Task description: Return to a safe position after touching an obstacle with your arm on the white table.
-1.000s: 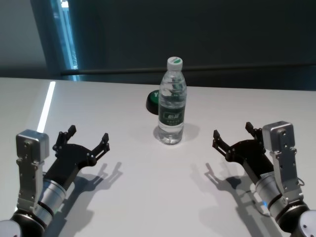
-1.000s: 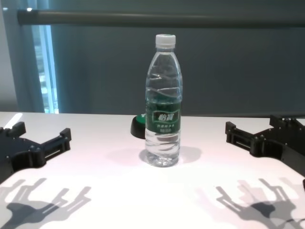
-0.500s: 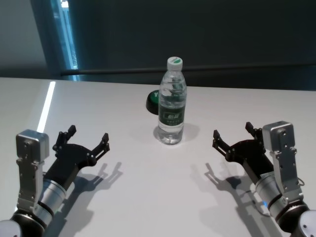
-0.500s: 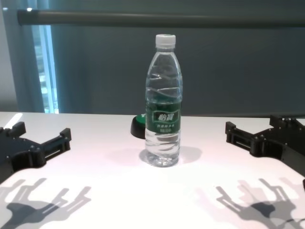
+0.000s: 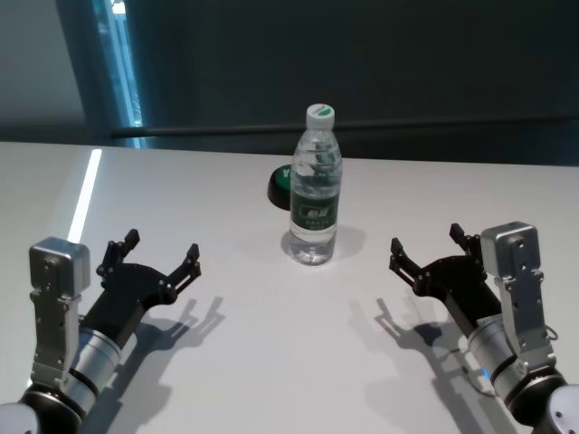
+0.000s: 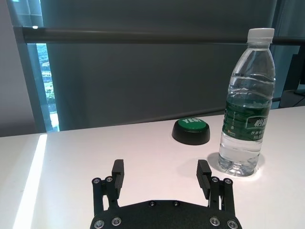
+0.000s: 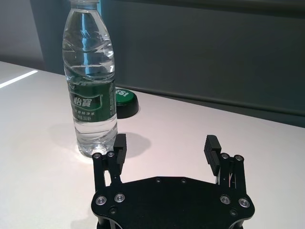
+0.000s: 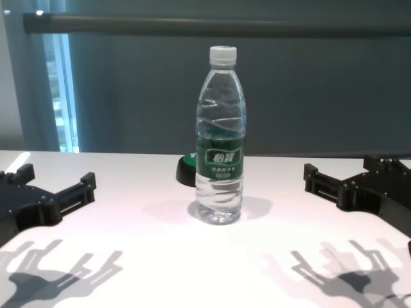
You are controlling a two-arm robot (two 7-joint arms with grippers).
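The obstacle (image 5: 316, 197), a tall clear water bottle with a white cap and dark green label, stands upright mid-way across the white table (image 5: 271, 362). It also shows in the chest view as the obstacle (image 8: 220, 141), and in both wrist views (image 6: 247, 105) (image 7: 91, 81). My left gripper (image 5: 149, 256) hovers open over the near left of the table, well apart from the bottle. Over the near right my right gripper (image 5: 428, 244) is open too, nothing between its fingers. Chest view shows the left gripper (image 8: 54, 181) and right gripper (image 8: 343, 172) flanking the bottle.
A low black round object with a green top (image 5: 281, 185) sits just behind the bottle, to its left. A dark wall with a horizontal rail (image 8: 218, 24) runs behind the table's far edge. A bright window strip (image 5: 122, 63) is at the back left.
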